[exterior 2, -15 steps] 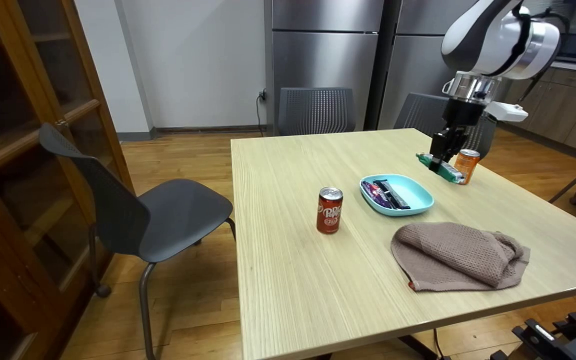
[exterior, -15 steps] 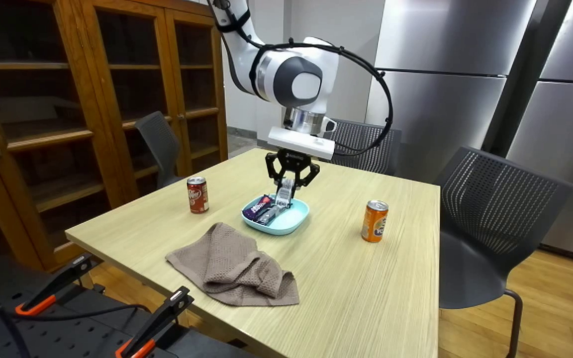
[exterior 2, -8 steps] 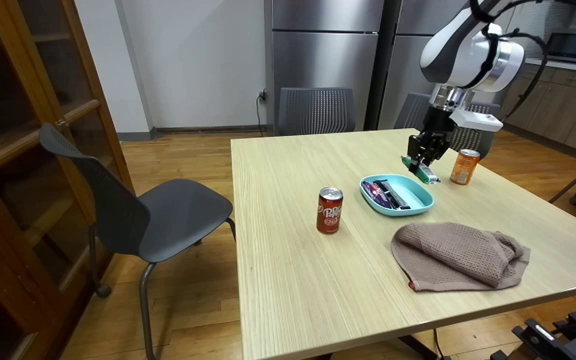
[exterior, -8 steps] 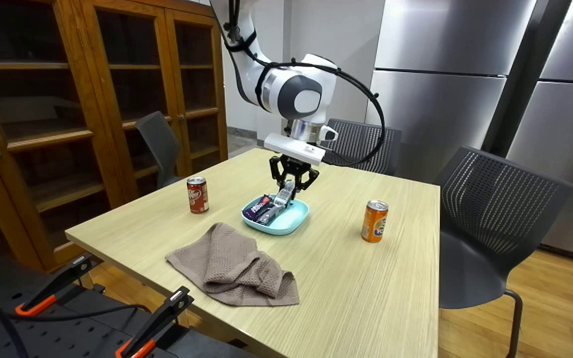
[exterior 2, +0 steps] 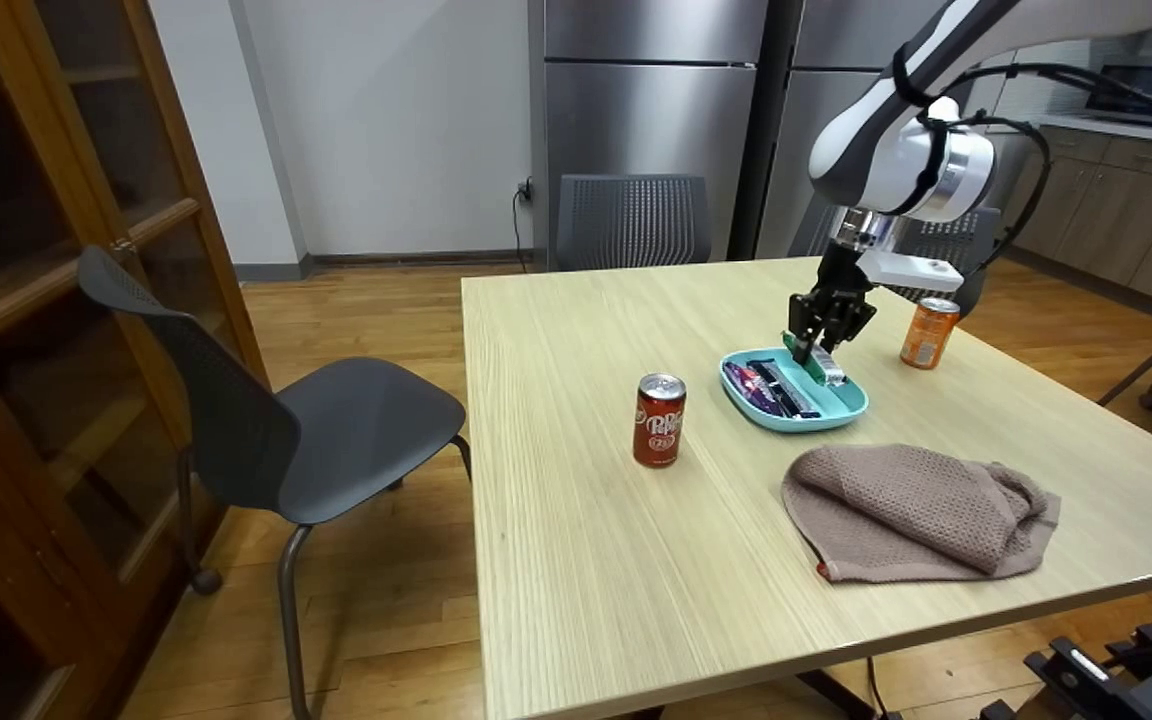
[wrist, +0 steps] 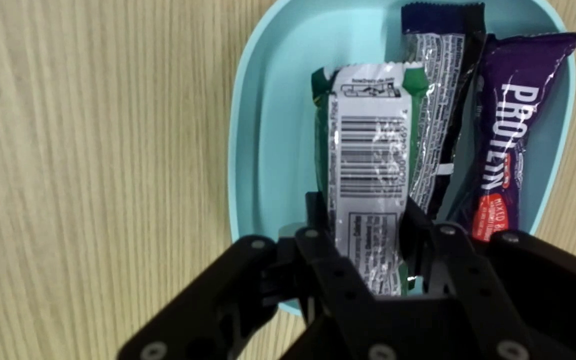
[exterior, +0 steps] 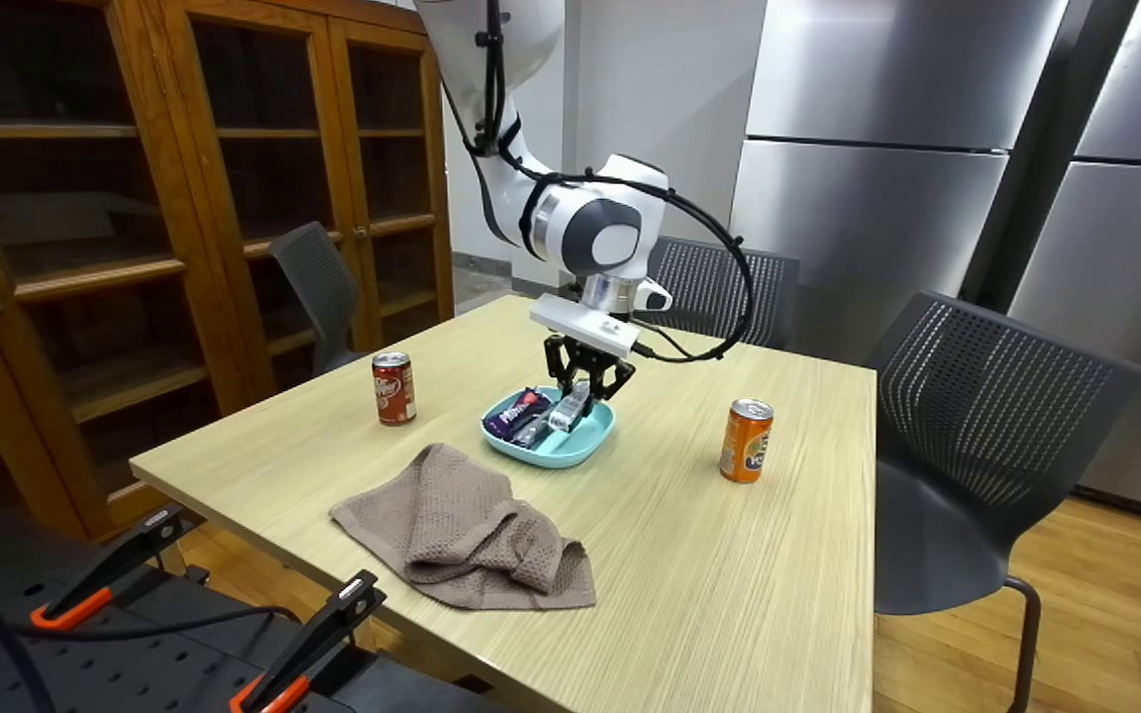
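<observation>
Over tray [wrist: 288, 125], tool [wrist: 363, 214] points down, green bar [wrist: 370, 150] pinched; arm [exterior: 580, 228] bent.

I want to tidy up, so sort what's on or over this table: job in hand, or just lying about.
Job in hand, it seems:
green-wrapped bar, gripped by the fingers
light blue tray below it
dark bar and purple bar, in the tray

Just lying about:
Dr Pepper can
orange can
brown cloth

Wd flr [exterior 2: 366, 310], glass-dr cab [exterior: 184, 198], gry chairs [exterior 2: 361, 425], s/s fridges [exterior 2: 651, 165] nr wall [exterior 2: 406, 120].
</observation>
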